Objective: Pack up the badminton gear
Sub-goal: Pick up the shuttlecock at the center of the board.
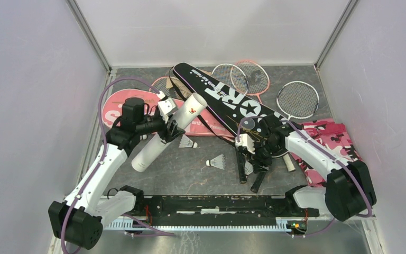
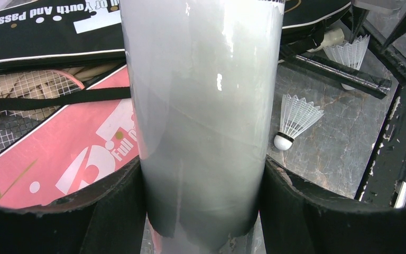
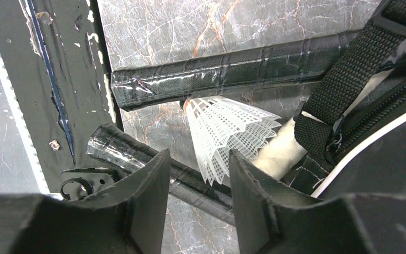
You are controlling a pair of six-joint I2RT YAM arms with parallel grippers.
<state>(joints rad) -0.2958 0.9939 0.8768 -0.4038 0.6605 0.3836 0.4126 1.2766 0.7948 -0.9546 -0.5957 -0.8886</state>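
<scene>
My left gripper (image 1: 169,127) is shut on the long white tube (image 1: 164,136), which slants with its open end (image 1: 195,101) toward the back. In the left wrist view the tube (image 2: 201,106) fills the gap between the fingers (image 2: 111,211). My right gripper (image 1: 254,154) is open over black racket handles (image 3: 222,74) and a white shuttlecock (image 3: 227,132), whose skirt edge lies between the fingertips (image 3: 248,180). Two more shuttlecocks (image 1: 187,142) (image 1: 217,161) lie on the table. A black "SPORT" cover (image 1: 227,98) and a pink cover (image 1: 119,106) lie behind.
Rackets (image 1: 248,76) (image 1: 297,99) lie at the back, one (image 1: 164,84) partly under the covers. Pink camouflage cloth (image 1: 330,145) lies at the right under my right arm. A black strap (image 3: 349,74) of the cover crosses near the shuttlecock. Grey walls enclose the table.
</scene>
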